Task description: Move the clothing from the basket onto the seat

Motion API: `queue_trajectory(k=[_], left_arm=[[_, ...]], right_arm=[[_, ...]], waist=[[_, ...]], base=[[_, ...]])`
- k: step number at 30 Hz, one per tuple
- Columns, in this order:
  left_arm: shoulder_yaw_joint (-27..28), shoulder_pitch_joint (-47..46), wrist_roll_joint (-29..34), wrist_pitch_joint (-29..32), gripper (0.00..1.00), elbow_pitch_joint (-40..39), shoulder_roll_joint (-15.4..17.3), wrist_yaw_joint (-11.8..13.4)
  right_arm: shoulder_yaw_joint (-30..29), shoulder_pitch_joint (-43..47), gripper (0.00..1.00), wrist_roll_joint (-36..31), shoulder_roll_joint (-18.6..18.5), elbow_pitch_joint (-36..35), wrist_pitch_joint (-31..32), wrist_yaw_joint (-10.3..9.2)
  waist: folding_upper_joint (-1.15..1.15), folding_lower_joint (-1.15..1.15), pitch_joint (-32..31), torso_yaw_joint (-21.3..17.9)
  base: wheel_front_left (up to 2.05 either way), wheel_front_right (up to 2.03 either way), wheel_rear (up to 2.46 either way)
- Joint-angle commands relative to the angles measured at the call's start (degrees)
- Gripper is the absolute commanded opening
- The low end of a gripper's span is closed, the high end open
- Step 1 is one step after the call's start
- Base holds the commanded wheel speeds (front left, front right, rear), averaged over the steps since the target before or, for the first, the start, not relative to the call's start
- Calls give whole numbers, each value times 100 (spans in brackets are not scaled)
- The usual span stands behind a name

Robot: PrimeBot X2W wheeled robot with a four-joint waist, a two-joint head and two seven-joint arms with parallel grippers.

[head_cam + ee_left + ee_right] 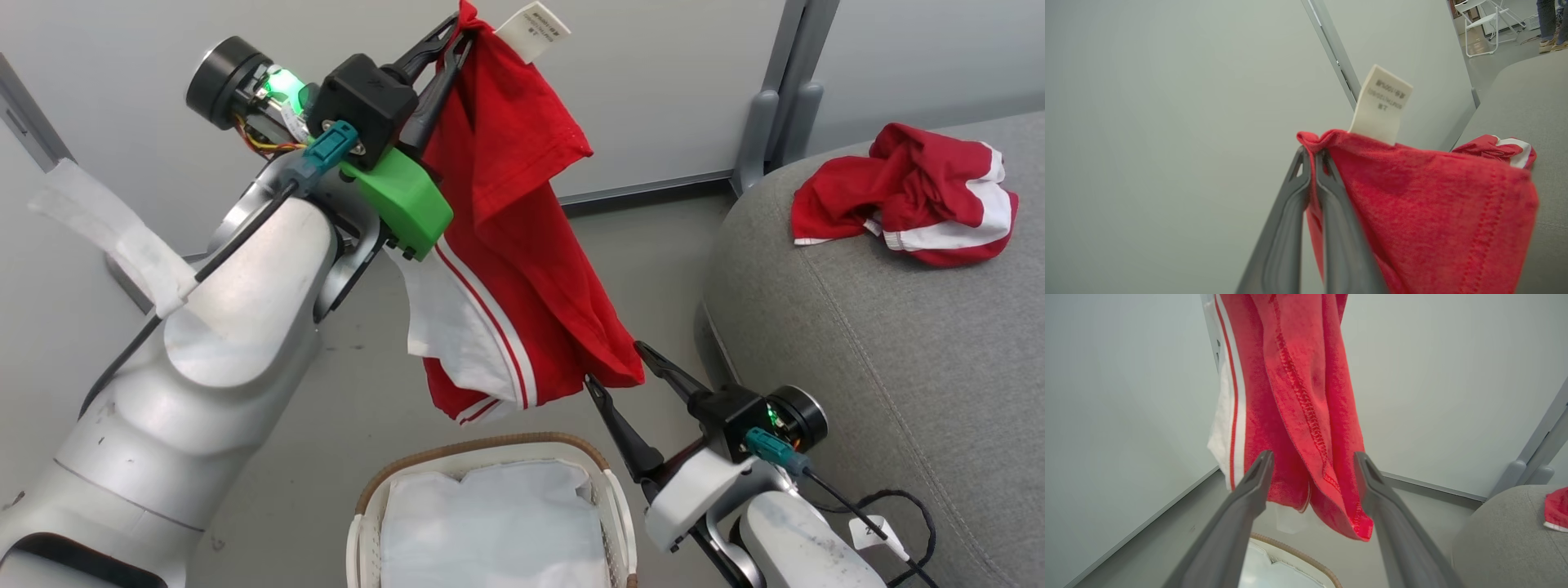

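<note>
Two pieces of clothing are seen — a crumpled garment point(906, 196) lying on the seat point(857, 343), and a hanging garment point(522, 245) pinched at its labelled top edge by the closed left gripper point(457, 33), lifted clear of the basket point(490, 445) below. The right gripper point(612, 363) is spread wide, the lower hem dangling between its fingers, nothing gripped. The fabric is judged light, limp and apt to swing — a bunched hem fold would be best taken.

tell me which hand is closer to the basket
Right. The right hand hovers open just above the basket, by its rim; the left hand is high above it, shut on the hanging red garment.
</note>
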Motion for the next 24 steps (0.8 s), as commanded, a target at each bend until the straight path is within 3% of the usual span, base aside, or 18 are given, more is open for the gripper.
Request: queue_trajectory(k=[1, 19, 20, 21, 22, 23, 24], left_arm=[[-45, -146, -35, -36, 0, -35, -57, -10], [-611, -415, -386, -110, 0, -529, -385, -15], [-629, -419, -410, -101, 0, -554, -379, -15], [-646, -418, -442, -95, 0, -592, -370, -15], [-655, -412, -468, -92, 0, -618, -364, -15], [-660, -397, -506, -90, 0, -644, -354, -15], [-656, -369, -546, -85, 0, -661, -341, -15]], right_arm=[[40, -148, 100, -65, -22, 75, -11, -8], [401, -1366, 100, -8, -22, 770, -11, -8], [456, -1393, 91, 22, -22, 801, -11, -8], [515, -1428, 47, 59, -21, 838, -11, -8], [559, -1457, 36, 110, -20, 853, -11, -8], [607, -1483, 13, 148, -21, 884, -11, -8], [643, -1512, 0, 187, -22, 911, -11, -8]], waist=[[0, 0, 5, 34], [0, 0, 92, 265], [0, 0, 94, 275], [0, 0, 97, 287], [0, 0, 101, 297], [0, 0, 107, 308], [0, 0, 117, 319]], base=[[0, 0, 0], [0, 0, 0], [0, 0, 0], [0, 0, 0], [0, 0, 0], [0, 0, 0], [0, 0, 0]])
